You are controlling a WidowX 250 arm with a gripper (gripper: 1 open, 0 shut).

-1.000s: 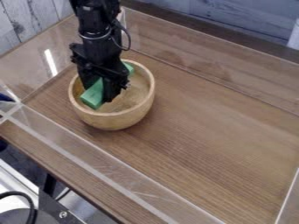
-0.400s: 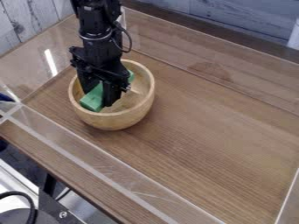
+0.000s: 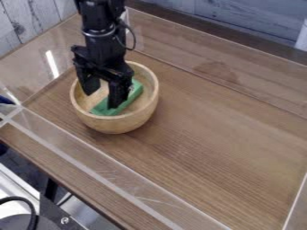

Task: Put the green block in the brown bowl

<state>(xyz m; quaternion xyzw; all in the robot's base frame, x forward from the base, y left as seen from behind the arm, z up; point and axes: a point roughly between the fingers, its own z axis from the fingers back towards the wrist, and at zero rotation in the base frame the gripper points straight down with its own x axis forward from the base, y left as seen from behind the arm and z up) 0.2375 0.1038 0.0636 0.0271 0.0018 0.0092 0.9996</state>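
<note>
The brown bowl [image 3: 135, 118] sits on the left part of the wooden table. Inside it lies the green block [image 3: 132, 93], leaning against the bowl's right inner wall, partly hidden by the fingers. My black gripper [image 3: 103, 92] points straight down into the bowl, its two fingers spread apart and open. The left finger stands over the bowl's left side, and the right finger [image 3: 121, 91] is just beside the block, which is no longer pinched between them.
The wooden tabletop [image 3: 216, 117] stretches to the right and front of the bowl. A low transparent wall [image 3: 72, 148] runs along the front-left edge, and another borders the far side. A white plank wall lies at the upper left.
The jaws, shut on the green block a moment ago, have spread open. The block has dropped to rest in the bowl. The hand itself stayed in place.
</note>
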